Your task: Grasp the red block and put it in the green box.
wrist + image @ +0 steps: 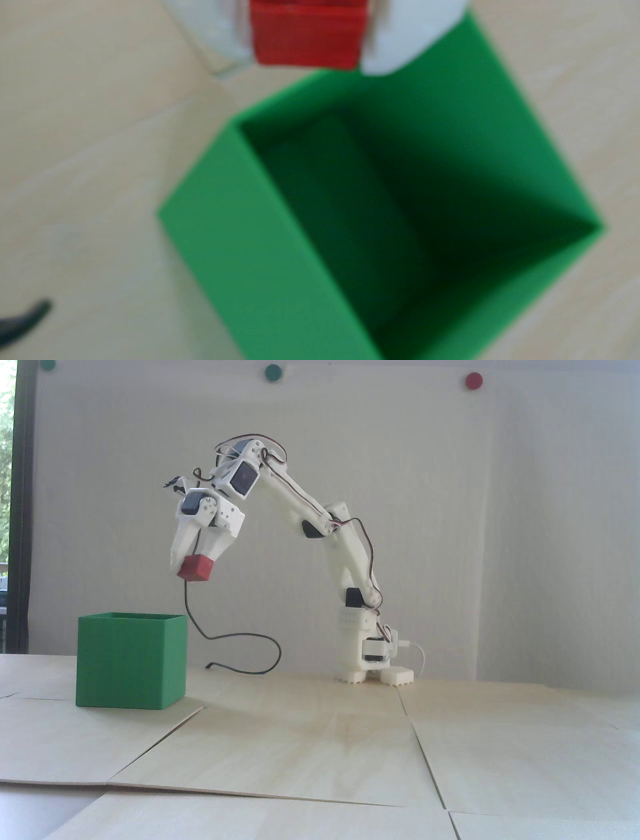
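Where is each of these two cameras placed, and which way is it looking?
Fixed view: sits low at table level, facing the wall; shows the whole arm side-on, its gripper holding the red block above the green box.
Wrist view: rides on the gripper, looking down into the box; only fingertips show.
Shared: block, box.

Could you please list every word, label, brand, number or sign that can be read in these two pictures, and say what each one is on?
None: no readable text shows in either view.
The green box, the red block held in the gripper and the white arm show no lettering.
The wall dots are plain coloured circles.
The wrist view is too blurred to show fine print, if there is any.
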Robot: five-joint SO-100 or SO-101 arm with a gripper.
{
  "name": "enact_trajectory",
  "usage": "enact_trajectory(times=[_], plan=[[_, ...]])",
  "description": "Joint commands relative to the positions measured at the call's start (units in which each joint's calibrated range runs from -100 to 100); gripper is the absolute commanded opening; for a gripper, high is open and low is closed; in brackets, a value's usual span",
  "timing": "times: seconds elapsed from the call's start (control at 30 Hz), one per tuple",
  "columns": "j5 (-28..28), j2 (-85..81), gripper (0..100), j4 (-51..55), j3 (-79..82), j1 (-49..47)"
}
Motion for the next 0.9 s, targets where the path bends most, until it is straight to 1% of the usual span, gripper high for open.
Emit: enact_trajectory(times=[0.0, 0.23, 0.33, 0.4, 0.5, 0.77, 0.8, 0.87], plan=[[0.38, -6.21, 2, -6.76, -7.55, 0.04], [0.28, -5.98, 2, -9.37, -7.64, -0.04], [-0.03, -5.98, 2, -14.94, -7.64, 0.28], [-0.03, -5.98, 2, -21.34, -7.55, 0.60], [0.33, -5.58, 2, -25.31, -7.46, 0.60], [0.54, 0.18, 2, -23.03, -7.46, 0.68], [2.00, 2.55, 2, -22.69, -7.46, 0.68], [2.57, 4.13, 2, -23.03, -7.64, 0.68]])
